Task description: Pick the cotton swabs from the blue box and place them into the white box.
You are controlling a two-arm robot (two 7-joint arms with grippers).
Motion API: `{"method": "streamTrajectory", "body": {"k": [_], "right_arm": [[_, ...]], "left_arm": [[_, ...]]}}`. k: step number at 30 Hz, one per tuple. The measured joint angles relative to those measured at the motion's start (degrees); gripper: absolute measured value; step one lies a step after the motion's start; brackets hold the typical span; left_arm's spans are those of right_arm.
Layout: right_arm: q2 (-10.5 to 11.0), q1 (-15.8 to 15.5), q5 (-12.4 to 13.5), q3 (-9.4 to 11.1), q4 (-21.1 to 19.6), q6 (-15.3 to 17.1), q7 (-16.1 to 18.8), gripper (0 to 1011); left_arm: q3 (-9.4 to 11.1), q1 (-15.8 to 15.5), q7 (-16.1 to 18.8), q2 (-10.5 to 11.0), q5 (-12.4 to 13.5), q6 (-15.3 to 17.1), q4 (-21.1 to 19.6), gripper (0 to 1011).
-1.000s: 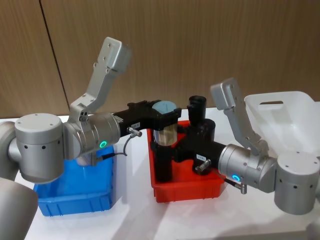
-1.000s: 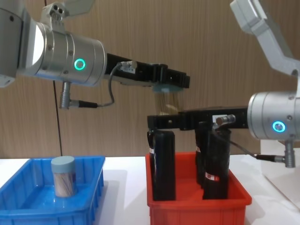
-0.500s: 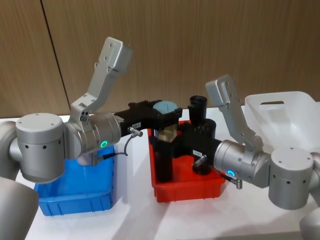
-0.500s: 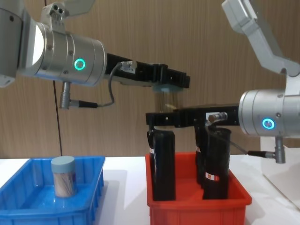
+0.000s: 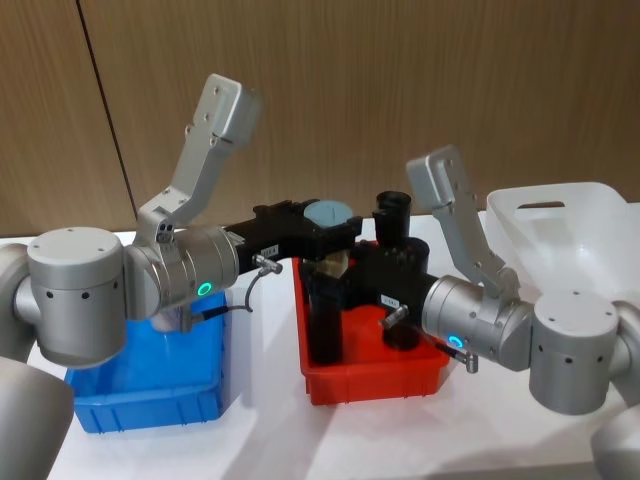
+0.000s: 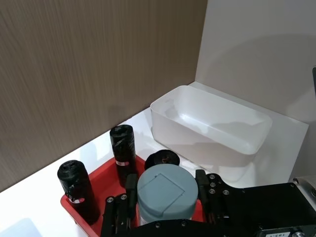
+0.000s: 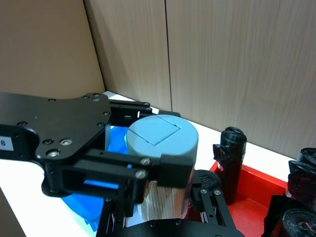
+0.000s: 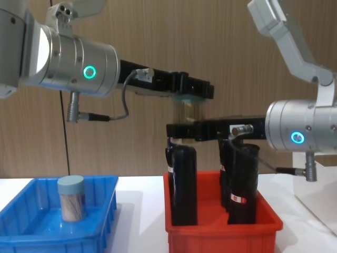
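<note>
Cotton swabs come in two tubs for you. Head camera: the held tub (image 5: pixel 328 213) is up in the air over the red bin (image 5: pixel 375 382), its grey-blue lid clamped in the left gripper (image 5: pixel 327 226), which reaches in from the left. The right gripper (image 5: pixel 335 270) comes in from the right, directly beneath the left one, level with the tub's clear body. Whether it has closed on the tub, you cannot tell. One blue box (image 5: pixel 150 410) sits left of the red bin, and one white box (image 5: pixel 600 215) is well off to the right.

Chest camera: there's your spare tub (image 8: pixel 71 197), upright on the blue box's floor. The held tub hangs above the black bottles (image 8: pixel 181 184). The right gripper's underside runs just above the nearest bottle's top, so it's tight there.

Left wrist camera: you count three bottles standing in the red bin below the lid. The white box lies beyond them, open side up.

Right wrist camera: the left gripper's black plates hug the lid on both sides, and swab sticks show through the clear wall underneath.
</note>
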Motion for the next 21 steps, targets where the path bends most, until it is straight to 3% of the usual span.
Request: {"method": "streamTrajectory", "body": {"k": [11, 21], "right_arm": [[0.0, 0.3, 0.5, 0.0, 0.3, -0.4, -0.5, 639], [0.1, 0.2, 1.1, 0.0, 0.3, -0.8, -1.2, 639]], "left_arm": [[0.0, 0.0, 0.0, 0.0, 0.0, 0.0, 0.0, 999], [0.0, 0.0, 0.0, 0.0, 0.0, 0.0, 0.0, 1004]]}}
